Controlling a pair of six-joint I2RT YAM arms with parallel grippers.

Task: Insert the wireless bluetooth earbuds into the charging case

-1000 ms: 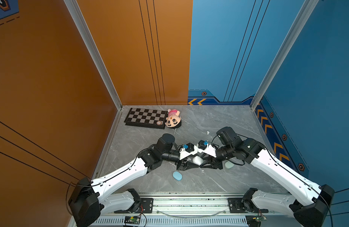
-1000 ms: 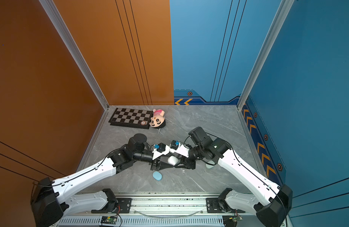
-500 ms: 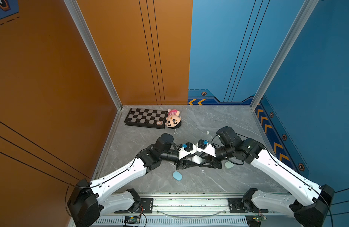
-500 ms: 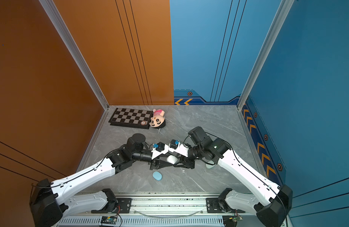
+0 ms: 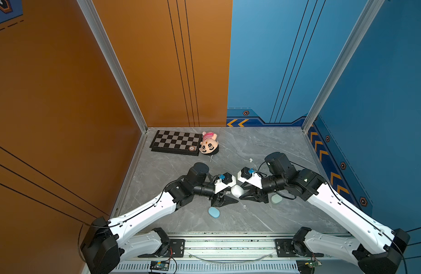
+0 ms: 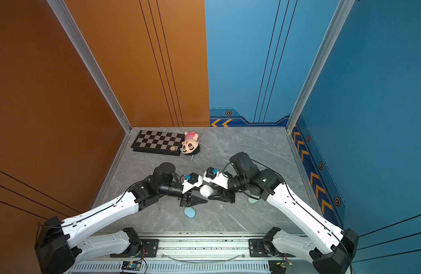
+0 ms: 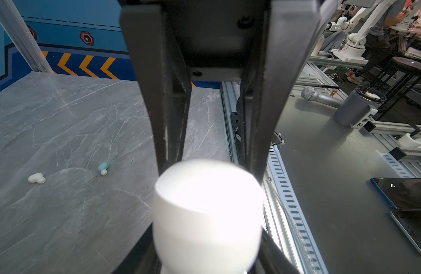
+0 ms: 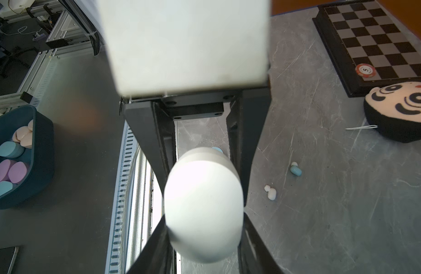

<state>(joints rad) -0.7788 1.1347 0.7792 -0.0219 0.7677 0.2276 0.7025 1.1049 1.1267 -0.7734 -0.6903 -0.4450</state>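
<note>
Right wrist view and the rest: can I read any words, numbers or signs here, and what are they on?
"5", possibly "S": centre of the red chip on the chessboard.
Label on the grey canister: characters, too blurred to read.
Orange arrows on the blue wall: signs, no words.
Nothing else readable.

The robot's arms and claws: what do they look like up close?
The left arm and right arm match: smooth white shells between black joints, with thin black cables running alongside. The left gripper and right gripper each have a white housing, a small blue fitting and two black fingers tapering to points.
</note>
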